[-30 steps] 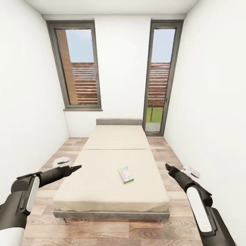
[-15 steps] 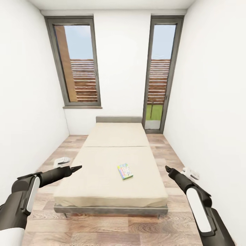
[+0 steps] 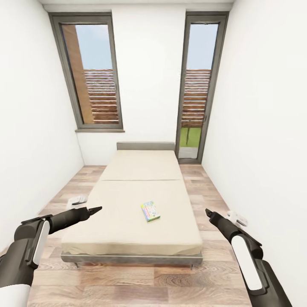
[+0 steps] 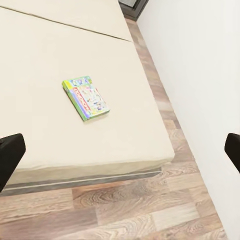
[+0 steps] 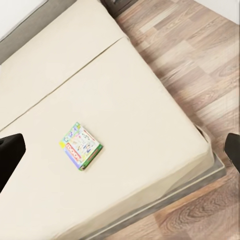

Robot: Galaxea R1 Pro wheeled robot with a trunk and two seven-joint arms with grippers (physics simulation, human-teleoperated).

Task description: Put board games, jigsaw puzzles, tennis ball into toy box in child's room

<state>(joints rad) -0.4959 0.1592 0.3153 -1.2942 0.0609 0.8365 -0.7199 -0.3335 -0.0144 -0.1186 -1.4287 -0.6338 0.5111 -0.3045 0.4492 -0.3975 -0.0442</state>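
One board game [image 3: 150, 211], a thin flat box with green edges and colourful cartoon art, lies on the cream mattress of the bed [image 3: 140, 170], right of the middle and towards the foot. It also shows as the box [image 4: 86, 97] in the left wrist view and the box [image 5: 81, 146] in the right wrist view. My left gripper [image 3: 96, 209] hovers at the bed's left side and my right gripper [image 3: 209, 212] at its right side. Both are open, empty, and well apart from the box. The table and the toy box are out of view.
White walls close in on both sides, with strips of wood-plank floor [image 3: 204, 192] along the bed. A tall window [image 3: 91, 72] and a glass door [image 3: 196, 85] stand behind the headboard. Small white parts of my arms show at left [image 3: 76, 199] and right [image 3: 238, 217].
The whole picture has shifted: the bed and the box now sit slightly smaller, higher and further left, so the camera has moved. Both arms hold the same pose.
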